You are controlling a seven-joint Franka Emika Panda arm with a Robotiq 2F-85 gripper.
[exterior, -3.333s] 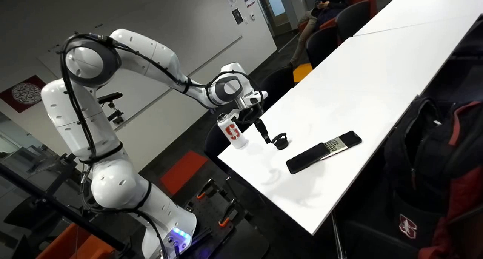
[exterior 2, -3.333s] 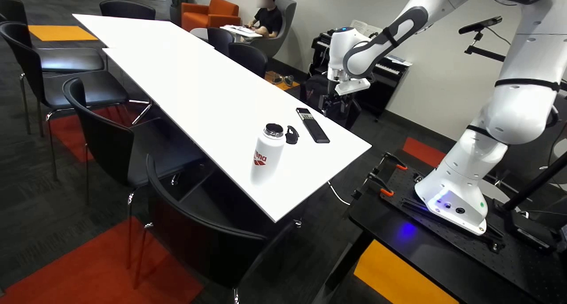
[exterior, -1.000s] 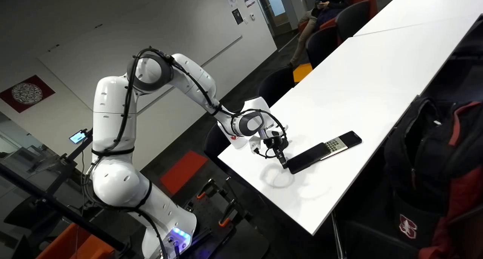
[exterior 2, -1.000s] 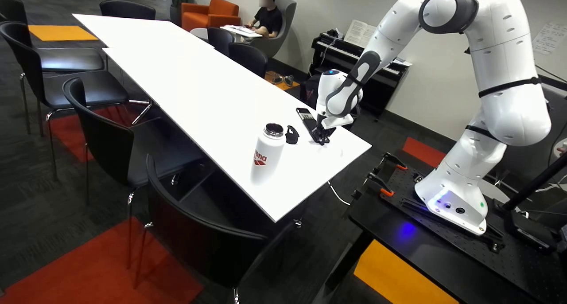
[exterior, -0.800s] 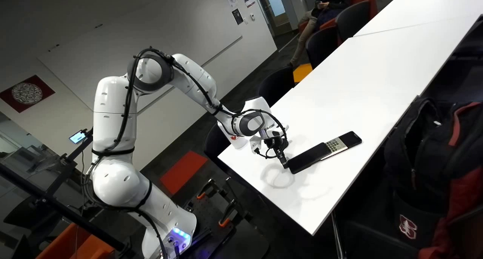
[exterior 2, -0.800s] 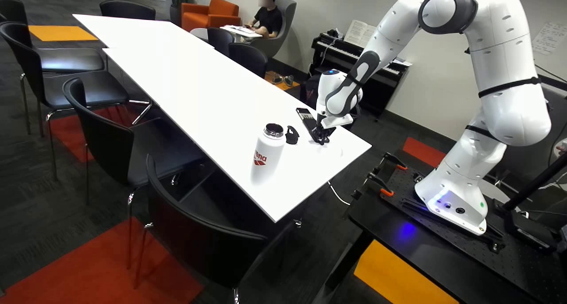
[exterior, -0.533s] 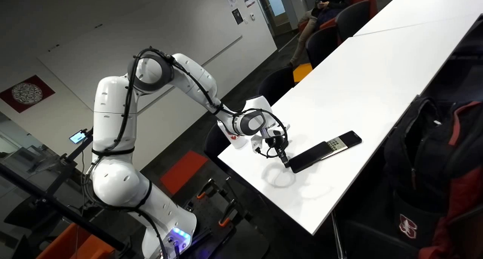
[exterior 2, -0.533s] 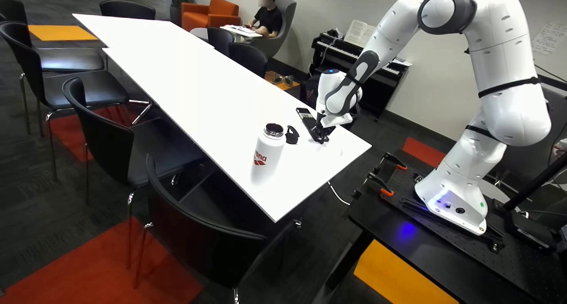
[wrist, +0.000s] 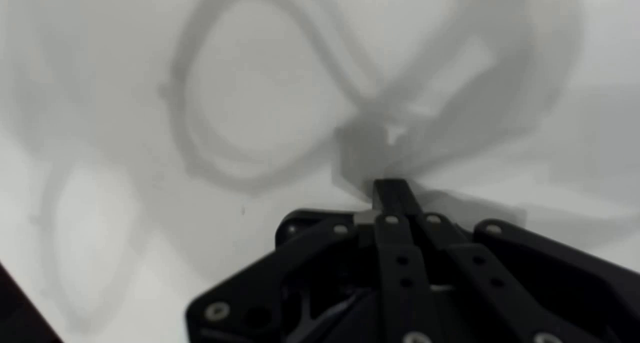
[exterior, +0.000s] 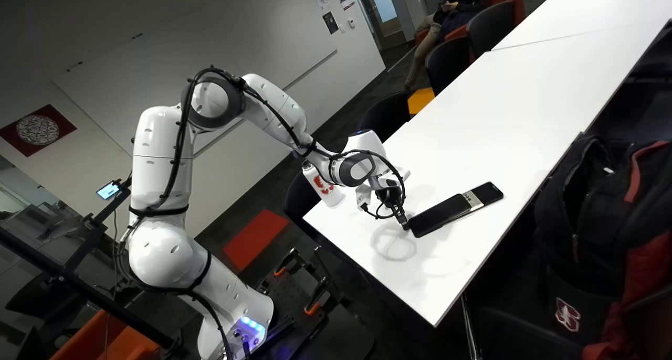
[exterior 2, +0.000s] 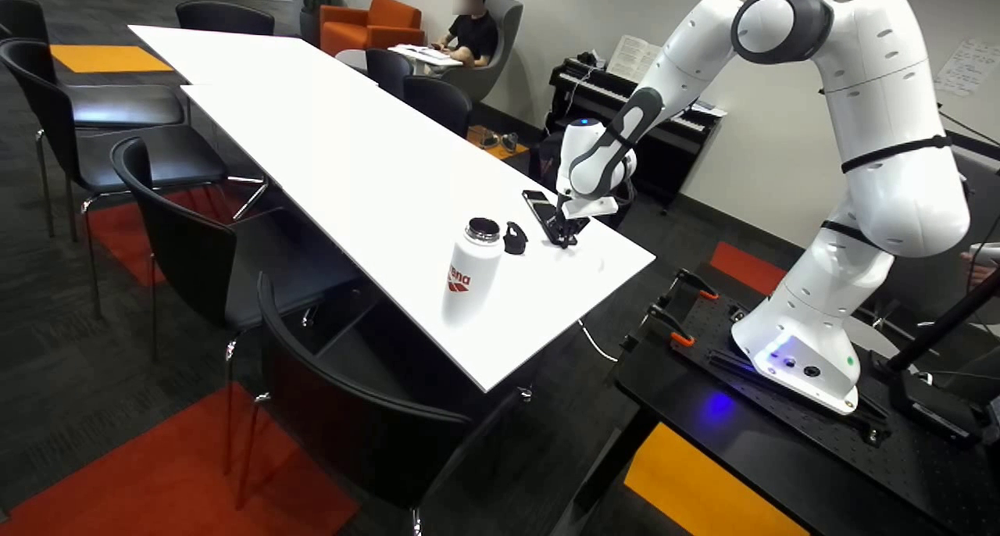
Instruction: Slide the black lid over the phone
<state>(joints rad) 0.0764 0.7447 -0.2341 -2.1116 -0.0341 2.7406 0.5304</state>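
The phone (exterior: 489, 193), a flat slab with a dark far end and a strip of pale keys, lies on the table. Over its near part sits the long black lid (exterior: 438, 216), which leaves only a narrow band of keys showing. My gripper (exterior: 405, 226) points down at the lid's near end and appears to touch it, its fingers pressed together with nothing between them. In an exterior view the gripper (exterior 2: 569, 241) hides part of the lid. The wrist view has the shut gripper (wrist: 392, 189) over white tabletop and shadows; neither phone nor lid shows there.
A white bottle (exterior 2: 473, 274) stands uncapped on the table (exterior 2: 375, 169), with a small black cap (exterior 2: 515, 239) beside it, between bottle and phone. A dark backpack (exterior: 588, 234) is beyond the table's long edge. Chairs (exterior 2: 191, 231) line the opposite side.
My gripper came down from above the table to the lid's near end. Over the last second it moved along the phone, the lid sliding with it and covering more keys. The bottle stayed put.
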